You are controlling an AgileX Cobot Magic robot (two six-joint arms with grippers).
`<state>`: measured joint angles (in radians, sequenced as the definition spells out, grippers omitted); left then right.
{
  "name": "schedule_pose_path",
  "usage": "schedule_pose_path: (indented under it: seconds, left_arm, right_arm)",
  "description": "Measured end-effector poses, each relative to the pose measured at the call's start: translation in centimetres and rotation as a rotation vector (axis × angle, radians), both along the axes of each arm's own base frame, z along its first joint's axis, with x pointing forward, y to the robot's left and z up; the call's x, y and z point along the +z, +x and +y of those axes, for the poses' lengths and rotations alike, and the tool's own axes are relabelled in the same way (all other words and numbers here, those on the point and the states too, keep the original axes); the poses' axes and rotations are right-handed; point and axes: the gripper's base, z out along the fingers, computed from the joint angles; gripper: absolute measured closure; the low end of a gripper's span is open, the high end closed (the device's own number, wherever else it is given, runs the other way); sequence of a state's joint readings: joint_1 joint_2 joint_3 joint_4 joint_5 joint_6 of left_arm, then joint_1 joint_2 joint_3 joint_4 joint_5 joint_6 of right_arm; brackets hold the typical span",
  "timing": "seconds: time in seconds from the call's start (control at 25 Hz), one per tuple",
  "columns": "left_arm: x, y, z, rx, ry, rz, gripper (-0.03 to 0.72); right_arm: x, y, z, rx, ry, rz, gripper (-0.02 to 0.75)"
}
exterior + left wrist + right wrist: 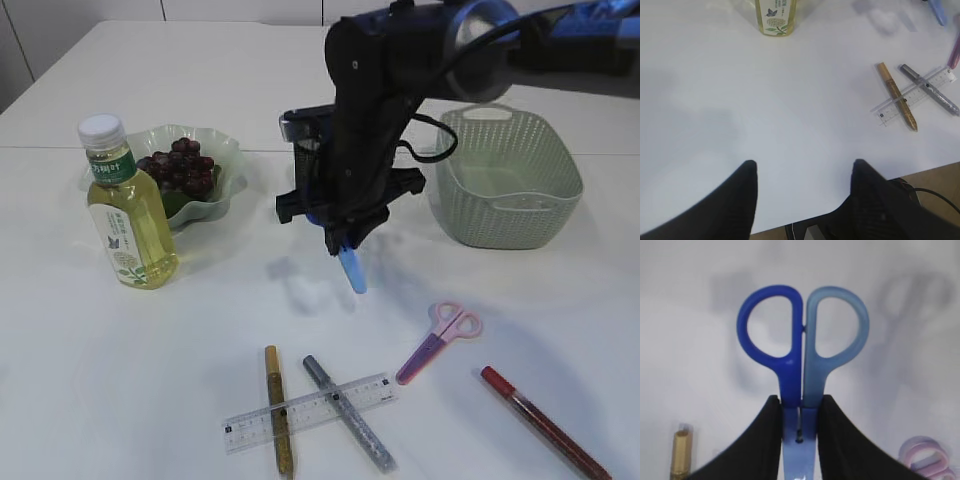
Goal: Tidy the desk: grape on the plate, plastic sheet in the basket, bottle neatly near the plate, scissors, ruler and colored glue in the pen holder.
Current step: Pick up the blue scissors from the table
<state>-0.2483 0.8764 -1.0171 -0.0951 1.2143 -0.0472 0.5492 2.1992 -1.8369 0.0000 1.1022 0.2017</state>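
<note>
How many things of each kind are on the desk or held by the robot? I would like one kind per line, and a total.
Scissors: 2, blue scissors held in the right gripper, pink scissors on the desk
Glue pens: 3, gold glue pen, silver glue pen, red glue pen
Ruler: 1
Bottle: 1
Plate with grapes: 1
Basket: 1
Pen holder: 1
Total: 10

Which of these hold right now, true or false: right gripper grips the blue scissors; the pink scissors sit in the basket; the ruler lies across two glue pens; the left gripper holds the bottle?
1. The right gripper grips the blue scissors. True.
2. The pink scissors sit in the basket. False: they lie on the table in front of it.
3. The ruler lies across the gold glue pen and silver glue pen. True.
4. The left gripper holds the bottle. False: it is open and empty; the bottle stands by the plate.
</note>
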Motion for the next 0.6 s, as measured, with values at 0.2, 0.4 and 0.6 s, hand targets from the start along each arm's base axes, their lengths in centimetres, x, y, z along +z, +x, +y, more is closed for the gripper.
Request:
schedule_pose_path:
  seconds: [0.2, 0.4, 0.6]
  left_arm:
    - [0.0, 0.0, 0.0, 0.000, 0.000, 0.000, 0.255]
    - [0.0, 0.0, 0.0, 0.001, -0.002, -0.006, 0.256]
    - [0.1, 0.1, 0.0, 0.001, -0.003, -0.011, 0.256]
  right_arm:
    - [2.6, -0.4, 0.9, 0.038, 0.035, -0.121, 0.556]
    - [4.5, -0.7, 1.4, 0.079, 0.059, -0.233, 0.556]
    - [5.6, -1.7, 0.7, 0.118, 0.096, -0.361, 0.556]
